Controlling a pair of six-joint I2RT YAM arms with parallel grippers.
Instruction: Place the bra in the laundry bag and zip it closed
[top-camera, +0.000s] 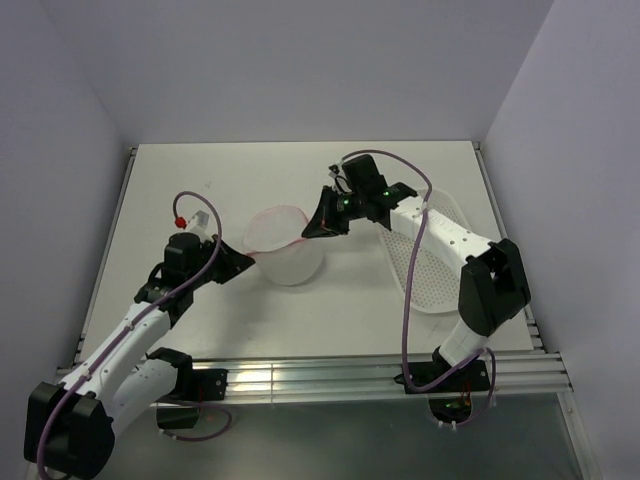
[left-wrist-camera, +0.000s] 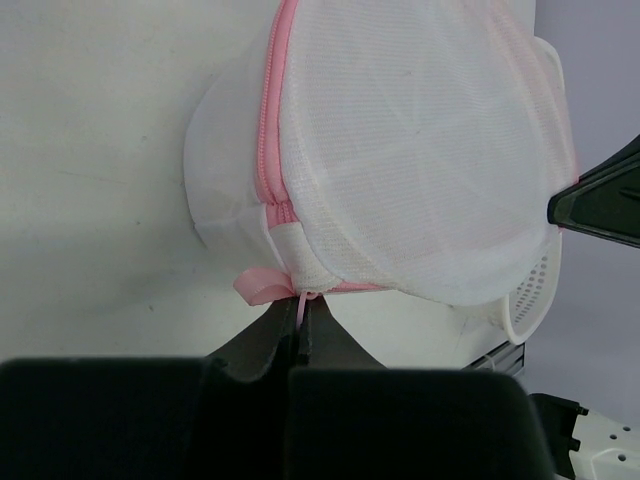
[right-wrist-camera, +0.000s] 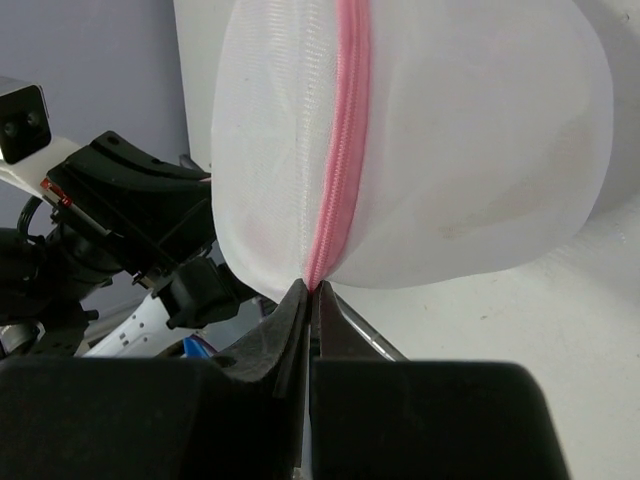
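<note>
Our round, pink-trimmed white mesh laundry bag (top-camera: 285, 252) hangs between both arms: left gripper (left-wrist-camera: 302, 312) pinched shut on its thin rim tab (left-wrist-camera: 304, 296), right gripper (right-wrist-camera: 310, 292) clamping the pink zipper seam (right-wrist-camera: 345, 130) opposite. The bra we cannot distinguish, presumably inside.

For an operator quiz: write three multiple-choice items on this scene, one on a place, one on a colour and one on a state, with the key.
1. Where does the perforated basket lie?
A. at the right side of the table
B. at its left edge
C. on the floor

2. What colour is the zipper of the laundry bag?
A. blue
B. pink
C. black

3. How do the left gripper and right gripper stand?
A. both open
B. only one shut
C. both shut on the bag's edge

Key:
1 A, the top view shows it along the right edge.
2 B, both wrist views show a pink strip.
3 C, each wrist view shows jaws pinched together at the pink trim.
</note>
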